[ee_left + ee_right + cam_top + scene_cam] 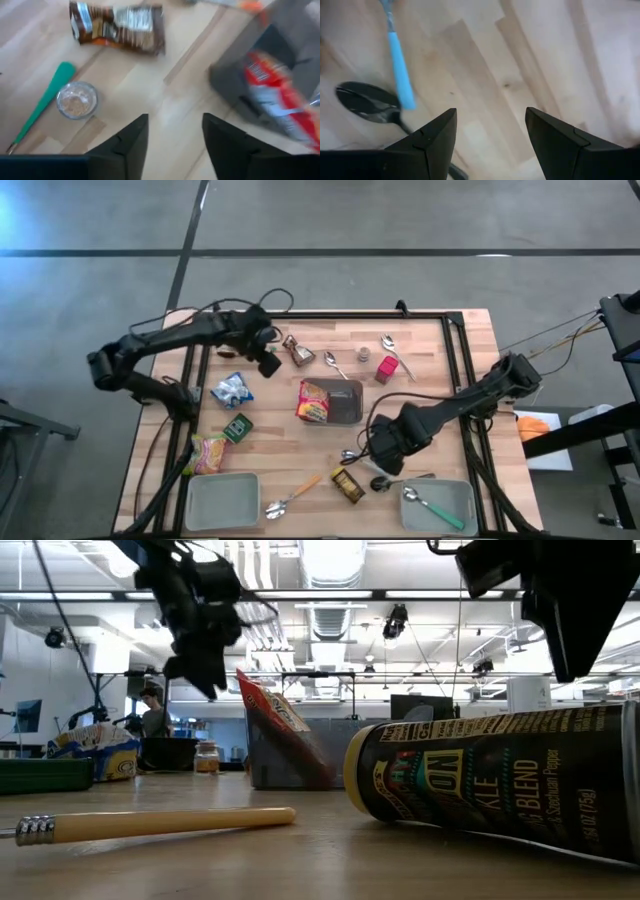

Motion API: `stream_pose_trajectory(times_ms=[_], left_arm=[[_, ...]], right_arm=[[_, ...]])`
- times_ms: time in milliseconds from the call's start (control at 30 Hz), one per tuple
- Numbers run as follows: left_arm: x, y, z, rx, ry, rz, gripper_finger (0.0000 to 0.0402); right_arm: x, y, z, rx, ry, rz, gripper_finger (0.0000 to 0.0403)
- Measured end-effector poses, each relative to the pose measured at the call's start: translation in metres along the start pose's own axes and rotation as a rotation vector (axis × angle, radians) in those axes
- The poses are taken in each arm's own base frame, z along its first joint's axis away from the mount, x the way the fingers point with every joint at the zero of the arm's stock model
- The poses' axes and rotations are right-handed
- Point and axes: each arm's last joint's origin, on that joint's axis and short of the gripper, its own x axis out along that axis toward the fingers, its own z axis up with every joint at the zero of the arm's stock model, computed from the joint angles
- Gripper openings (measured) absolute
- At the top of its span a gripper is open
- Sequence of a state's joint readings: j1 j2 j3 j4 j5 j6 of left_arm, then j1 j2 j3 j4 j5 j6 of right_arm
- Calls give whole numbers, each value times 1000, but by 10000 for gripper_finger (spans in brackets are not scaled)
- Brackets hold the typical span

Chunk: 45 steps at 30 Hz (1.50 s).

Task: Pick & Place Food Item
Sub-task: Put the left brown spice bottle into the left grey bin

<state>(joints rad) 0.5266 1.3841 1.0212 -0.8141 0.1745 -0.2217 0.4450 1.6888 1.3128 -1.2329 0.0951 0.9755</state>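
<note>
1. The left gripper reaches in from the bench's left edge and hangs over the far half, fingers parted and empty.
2. The red packet leans in the grey bin at mid-bench; the low view shows it tilted.
3. The right gripper hovers near the front right, fingers apart, empty; its wrist view shows a blue-handled spoon below.
</note>
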Motion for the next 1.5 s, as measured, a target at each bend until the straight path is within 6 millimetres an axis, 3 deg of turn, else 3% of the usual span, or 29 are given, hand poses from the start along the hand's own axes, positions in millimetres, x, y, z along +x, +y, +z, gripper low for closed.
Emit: stream_pose_trajectory(times_ms=[167, 367, 533, 1033, 1500], left_arm=[[23, 9, 9, 8, 141, 122, 277], [26, 17, 28, -16, 180, 234, 323], [24, 20, 38, 36, 116, 305, 328], [50, 37, 37, 34, 212, 269, 328], [57, 53, 31, 35, 250, 265, 328]], right_arm=[[-10, -9, -4, -6, -29, -27, 233], [-24, -19, -7, 21, -98, -14, 233], [-32, -25, -9, 33, -161, -18, 233], [-34, -28, -11, 50, -152, -34, 233], [-34, -28, -11, 59, -155, -30, 233]])
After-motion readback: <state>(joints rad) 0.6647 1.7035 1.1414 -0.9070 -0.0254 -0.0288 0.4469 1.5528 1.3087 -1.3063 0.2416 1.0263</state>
